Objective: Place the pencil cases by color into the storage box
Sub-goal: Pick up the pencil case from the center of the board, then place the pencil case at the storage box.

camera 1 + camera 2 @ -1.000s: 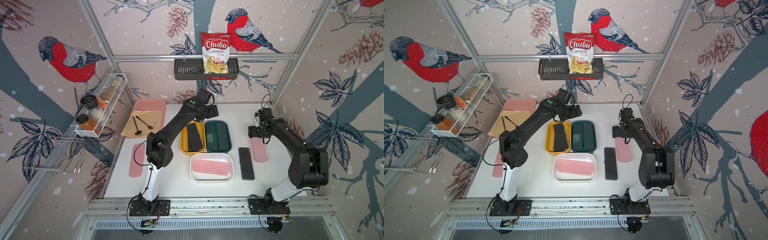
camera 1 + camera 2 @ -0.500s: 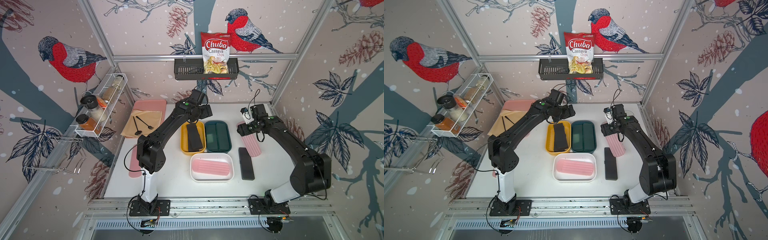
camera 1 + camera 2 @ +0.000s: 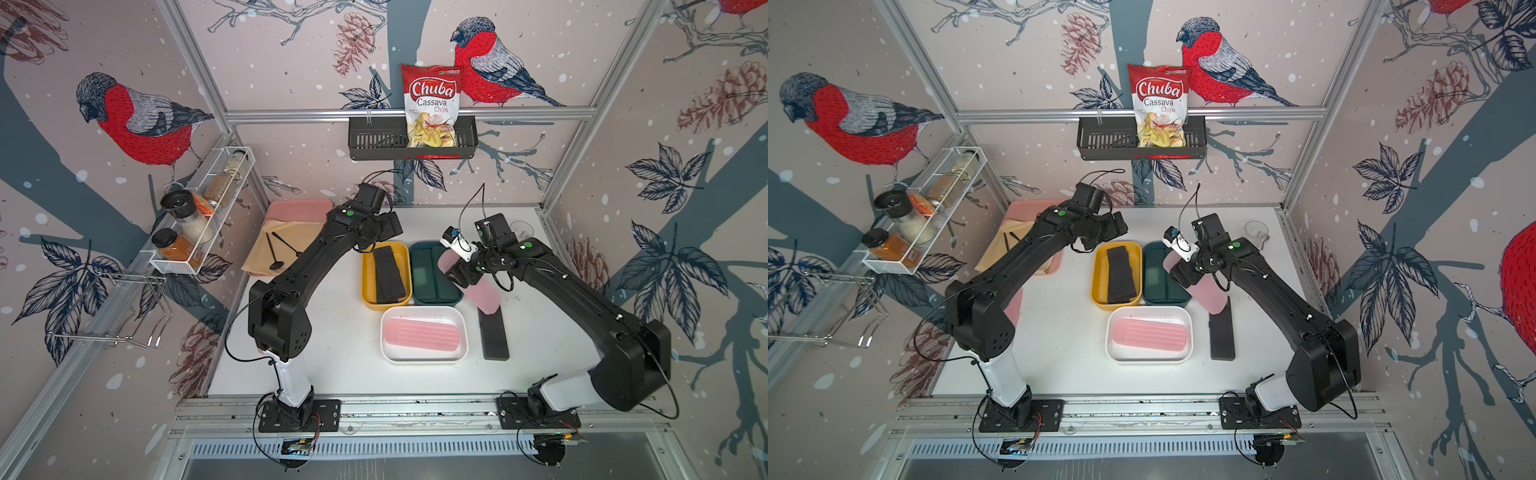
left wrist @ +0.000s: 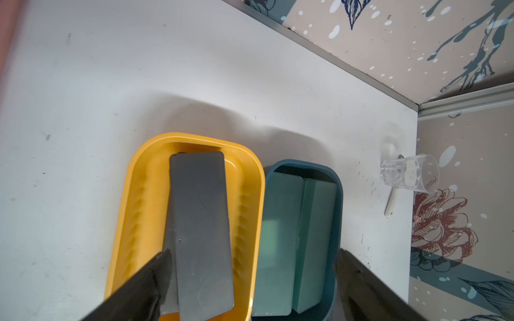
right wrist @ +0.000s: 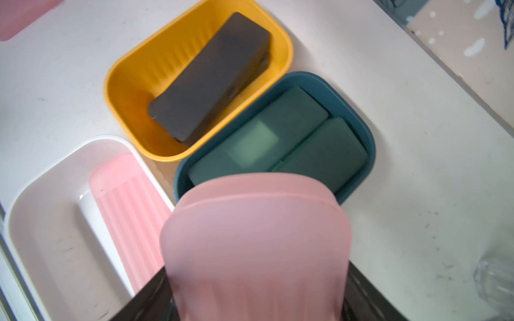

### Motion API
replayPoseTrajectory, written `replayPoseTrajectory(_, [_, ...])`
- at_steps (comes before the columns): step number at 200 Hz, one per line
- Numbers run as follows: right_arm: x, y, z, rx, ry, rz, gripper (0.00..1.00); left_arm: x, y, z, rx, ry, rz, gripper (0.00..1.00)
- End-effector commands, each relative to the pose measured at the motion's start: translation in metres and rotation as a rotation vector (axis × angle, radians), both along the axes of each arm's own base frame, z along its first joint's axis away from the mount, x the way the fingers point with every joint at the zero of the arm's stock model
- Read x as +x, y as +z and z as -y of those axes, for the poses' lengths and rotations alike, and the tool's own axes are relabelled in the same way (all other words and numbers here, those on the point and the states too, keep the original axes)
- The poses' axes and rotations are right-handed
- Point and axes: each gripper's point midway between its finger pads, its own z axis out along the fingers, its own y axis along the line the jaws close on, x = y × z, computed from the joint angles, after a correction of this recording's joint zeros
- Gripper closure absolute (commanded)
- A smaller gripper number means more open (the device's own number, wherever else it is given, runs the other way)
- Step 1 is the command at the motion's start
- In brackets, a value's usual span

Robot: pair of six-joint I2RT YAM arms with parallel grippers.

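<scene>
Now, step: we judge this the carry of a pink case to the white tub [image 3: 422, 360]; no drop made yet.
Right claw [image 3: 459, 276]: closed on the held pink case [image 3: 484, 293] near one end, so the free end slants down toward the loose black case [image 3: 492, 336] on the bench [image 3: 340, 340].
Held pink case: in the air just beside the green tub [image 5: 182, 180], not yet over the white tub.
White tub: one ribbed pink case [image 3: 422, 336] lies along it, with room alongside.
How: we should turn the wrist until the case runs along the tub, clear the rim, lower it flat, and open only when low.
Risk: an end grip may let it tip onto the rim.
Left claw [image 4: 252, 253]: wide open, empty, above the yellow tub [image 4: 133, 194] holding a black case [image 4: 200, 222]; we would hold it clear.
</scene>
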Motion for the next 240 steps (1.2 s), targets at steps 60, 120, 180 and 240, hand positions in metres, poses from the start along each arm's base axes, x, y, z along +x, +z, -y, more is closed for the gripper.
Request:
replayPoseTrajectory(60, [-0.064,-0.004,-0.072,-0.034,0.345,0.041,0.45,-0.01,0.006,-0.044,0.008,0.039,0.028,0.05])
replayPoseTrajectory(120, [-0.104,-0.044,-0.101,-0.145,0.483,-0.016,0.45,-0.028,0.0,-0.069,0.013,0.072,0.011,0.05])
replayPoseTrajectory(180, [-0.119,-0.071,-0.115,-0.21,0.543,-0.034,0.46,-0.039,-0.001,-0.086,0.018,0.092,0.003,0.05])
replayPoseTrajectory(240, [-0.117,-0.094,-0.122,-0.234,0.558,-0.047,0.46,-0.046,0.001,-0.098,0.024,0.109,0.002,0.05])
